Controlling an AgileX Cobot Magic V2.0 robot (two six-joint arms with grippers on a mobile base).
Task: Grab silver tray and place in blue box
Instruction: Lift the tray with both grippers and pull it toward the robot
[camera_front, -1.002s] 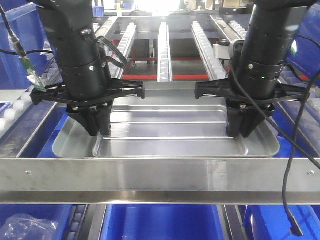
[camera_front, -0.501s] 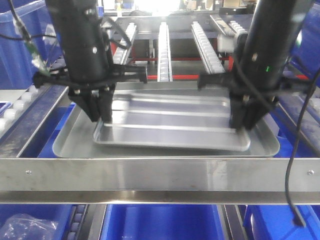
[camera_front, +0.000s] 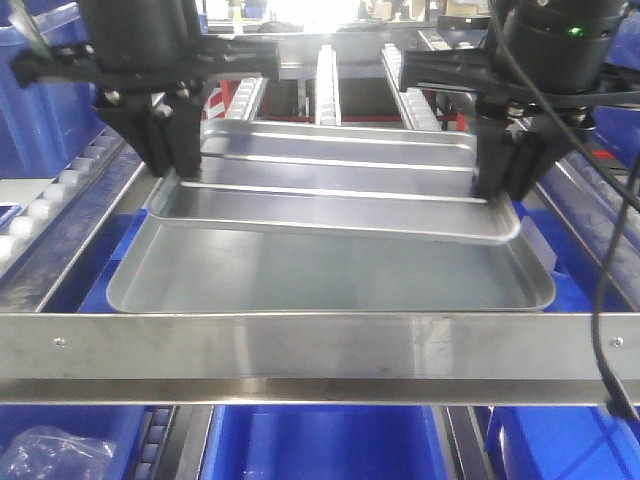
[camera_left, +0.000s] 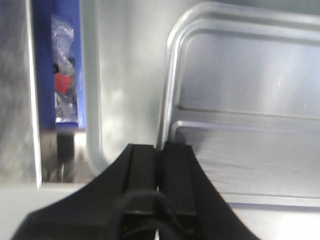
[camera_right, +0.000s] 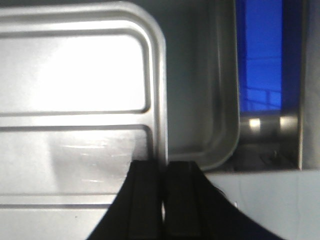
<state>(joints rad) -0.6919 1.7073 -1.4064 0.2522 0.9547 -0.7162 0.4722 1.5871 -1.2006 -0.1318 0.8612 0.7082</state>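
Note:
The silver tray (camera_front: 330, 190), shiny with two long ridges, hangs tilted above a second, larger, plain metal tray (camera_front: 330, 275). My left gripper (camera_front: 178, 165) is shut on its left rim and my right gripper (camera_front: 500, 185) on its right rim. The left wrist view shows the black jaws (camera_left: 160, 147) pinching the tray's rim (camera_left: 240, 100). The right wrist view shows the same for the right gripper (camera_right: 162, 165) and the tray (camera_right: 75, 75). Blue box plastic (camera_front: 320, 445) shows below the front rail and beside the lower tray (camera_front: 110, 250).
A flat steel rail bar with screws (camera_front: 320, 345) crosses the front. Roller conveyor lanes (camera_front: 328, 80) run away behind the trays. Rollers (camera_front: 50, 200) line the left side. A clear plastic bag (camera_front: 50, 455) lies in a blue bin at bottom left.
Both grippers have risen and moved away from the front rail with the ridged tray, lifting it off the larger tray beneath. The larger tray has stayed in place.

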